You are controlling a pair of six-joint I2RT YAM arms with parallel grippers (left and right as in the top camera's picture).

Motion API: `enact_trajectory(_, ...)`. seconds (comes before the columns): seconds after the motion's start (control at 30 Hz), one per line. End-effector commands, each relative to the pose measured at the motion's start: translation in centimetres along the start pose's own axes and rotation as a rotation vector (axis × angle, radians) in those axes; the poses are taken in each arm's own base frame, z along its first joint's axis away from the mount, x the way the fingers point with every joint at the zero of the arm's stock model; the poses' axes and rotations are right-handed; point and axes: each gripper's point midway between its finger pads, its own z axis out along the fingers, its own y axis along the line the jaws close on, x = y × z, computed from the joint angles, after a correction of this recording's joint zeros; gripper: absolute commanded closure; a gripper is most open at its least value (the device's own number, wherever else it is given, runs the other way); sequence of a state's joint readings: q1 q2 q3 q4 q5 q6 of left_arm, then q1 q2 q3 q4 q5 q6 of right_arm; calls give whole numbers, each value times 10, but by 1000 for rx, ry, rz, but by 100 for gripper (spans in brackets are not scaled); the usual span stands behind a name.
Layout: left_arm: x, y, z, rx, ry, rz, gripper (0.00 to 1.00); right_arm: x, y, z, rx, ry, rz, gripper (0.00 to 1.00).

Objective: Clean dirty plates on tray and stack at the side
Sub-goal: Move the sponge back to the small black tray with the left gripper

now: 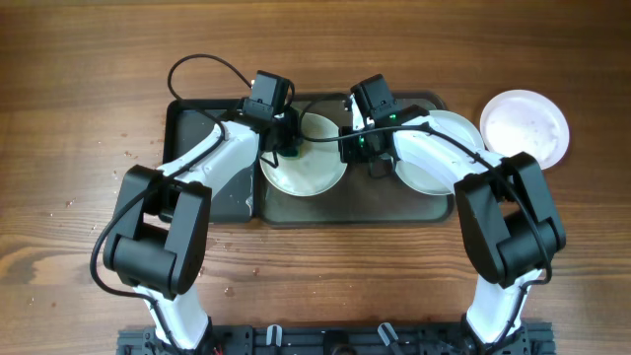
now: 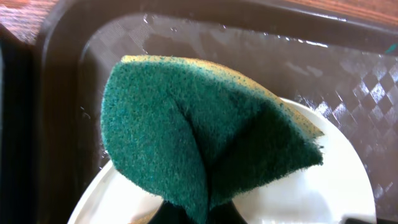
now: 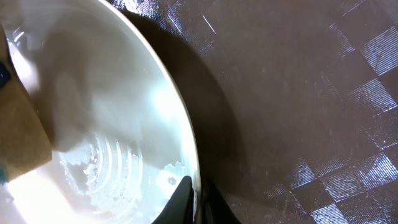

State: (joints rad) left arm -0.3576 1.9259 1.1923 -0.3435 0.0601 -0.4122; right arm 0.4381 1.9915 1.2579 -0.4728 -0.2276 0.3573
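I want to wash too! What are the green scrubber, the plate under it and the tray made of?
The sponge looks like yellow foam under a fuzzy green scouring layer. The plate is glossy white: ceramic or hard plastic, unclear. The tray looks like dark plastic, shiny and checkered.

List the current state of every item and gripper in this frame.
left plate: on tray, wet, rim held
right plate: on tray, partly under the right arm
side plate: alone on the bare table, faint specks
sponge: folded, green side out, over left plate
tray: wet in spots
left gripper: shut on sponge
right gripper: shut on left plate's rim
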Motion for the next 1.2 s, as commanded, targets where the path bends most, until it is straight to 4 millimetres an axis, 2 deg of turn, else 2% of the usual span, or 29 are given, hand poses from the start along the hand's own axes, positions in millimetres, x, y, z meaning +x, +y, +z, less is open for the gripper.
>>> enact_trajectory(0.0,-18,1,-9,-11,-67,11,96,9,0,7,-3,27,-8,93)
enact_trajectory(0.13,-22,-4,-11,12,-79,12,96,9,0,7,-3,27,-8,93)
enact_trajectory(0.23,-24,-18,-24,86,-80,18,96,9,0,7,-2,26,-9,92)
enact_trajectory(0.4,-38,-38,-70,171,-141,22,96,8,0,7,-3,25,-9,91)
enact_trajectory(0.53,-46,-34,-113,177,-189,11,96,8,0,7,-3,25,-8,88)
enact_trajectory(0.57,-47,-25,-125,157,-197,-6,96,8,0,7,-3,25,-8,88)
enact_trajectory(0.67,-44,6,-144,87,-188,-60,96,9,0,7,-2,26,-8,88)
enact_trajectory(0.8,-29,67,-159,-49,-116,-160,96,9,0,7,-1,28,-8,88)
enact_trajectory(0.9,-15,106,-164,-122,-52,-217,96,9,0,7,-1,29,-7,88)
enact_trajectory(1.03,-3,147,-164,-201,-15,-311,96,9,0,7,-1,27,-7,88)
enact_trajectory(1.17,9,169,-156,-249,-1,-350,96,9,-1,7,6,25,16,89)
